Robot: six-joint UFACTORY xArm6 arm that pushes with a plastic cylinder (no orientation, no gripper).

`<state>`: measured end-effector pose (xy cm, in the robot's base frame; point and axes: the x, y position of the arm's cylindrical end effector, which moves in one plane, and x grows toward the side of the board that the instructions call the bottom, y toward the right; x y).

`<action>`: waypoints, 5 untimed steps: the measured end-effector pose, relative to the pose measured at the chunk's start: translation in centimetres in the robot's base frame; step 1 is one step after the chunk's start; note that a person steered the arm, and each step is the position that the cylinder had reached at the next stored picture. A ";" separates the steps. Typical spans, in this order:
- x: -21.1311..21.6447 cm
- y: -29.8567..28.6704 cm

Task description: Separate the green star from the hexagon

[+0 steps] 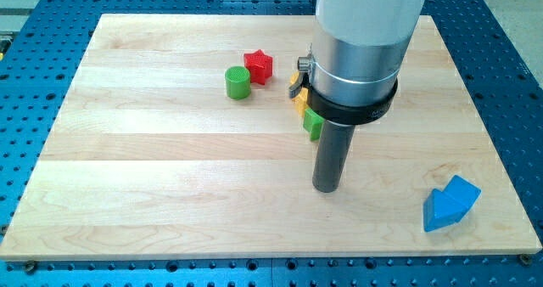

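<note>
My tip (pixel 327 188), the lower end of a straight dark rod with no gripper to open or close, rests on the pale wooden counter (pixel 153 168) near its middle. The green star-shaped block (pixel 312 124) and a yellow block (pixel 300 99), shape unclear, lie touching just toward the far edge, largely hidden by the arm. A green cylinder (pixel 237 81) and red star (pixel 259 66) sit together farther left, and a blue triangular block (pixel 450 203) lies near the near right corner.

Board (pixel 170 160): pale wood, visible grain in glued strips, smooth satin finish; it lies on a blue perforated metal table (pixel 34 66). Blocks look matt-painted: green cylinder (pixel 237 82), red star (pixel 259 66), blue block (pixel 450 204). Arm housing (pixel 365 32) smooth grey-white, faint sheen.
</note>
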<state>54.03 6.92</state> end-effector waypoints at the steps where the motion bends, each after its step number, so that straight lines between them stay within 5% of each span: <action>1: 0.0 0.0; 4: 2.1 0.8; 5: -1.0 3.0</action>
<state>52.99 9.94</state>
